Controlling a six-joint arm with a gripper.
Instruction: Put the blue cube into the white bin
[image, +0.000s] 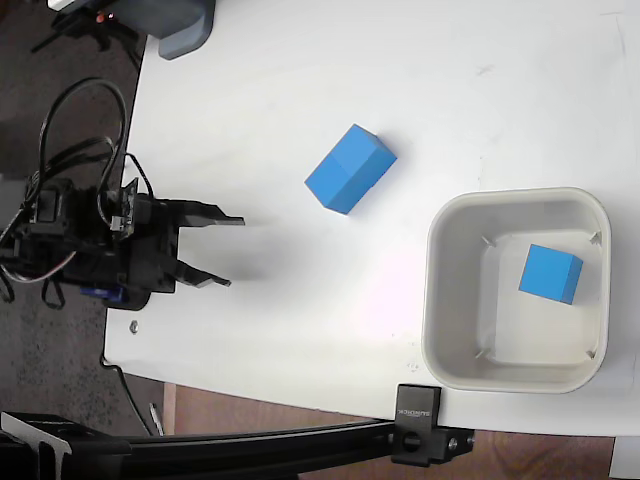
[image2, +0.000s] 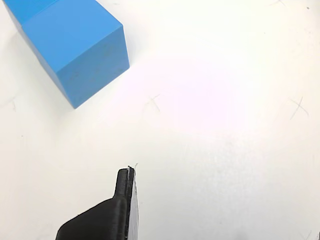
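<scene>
Blue cubes on the table (image: 300, 60): in the fixed view two sit pressed together w/ a seam between them, forming one oblong block (image: 350, 169) turned diagonal, long axis running approx 1 to 7 o'clock, a bit above pic centre. Bright blue, matte, plain faces, sharp edges; top faces lighter, side faces darker. The third blue cube (image: 550, 273) lies inside the white bin (image: 455, 215), toward the bin's 3 o'clock side, flat on the floor, slightly rotated, not touching the walls as far as I can tell.

Bin: off-white, rounded-square, thick rolled rim, sloped walls, small ribs in the corners. It's at approx 4 o'clock from the block, well apart.

Wrist view: the near end of the block (image2: 75, 45) fills the 10–11 o'clock corner, cut by the frame edge, seam visible at top; faint scratch marks on the white surface around it.

Gripper (image: 236, 252): black, at the table's left edge, at approx 8 o'clock from the block, lying roughly horizontal w/ fingers pointing toward 3 o'clock. The two fingers are spread apart, w/ nothing between them; clear of the block. Wrist view shows only one black fingertip (image2: 125, 192) at 6 o'clock. Behind the gripper, arm body w/ looping black cables (image: 75, 120) hangs off the table edge. A black clamp (image: 425, 438) sits at the table's bottom edge, below the bin.
</scene>
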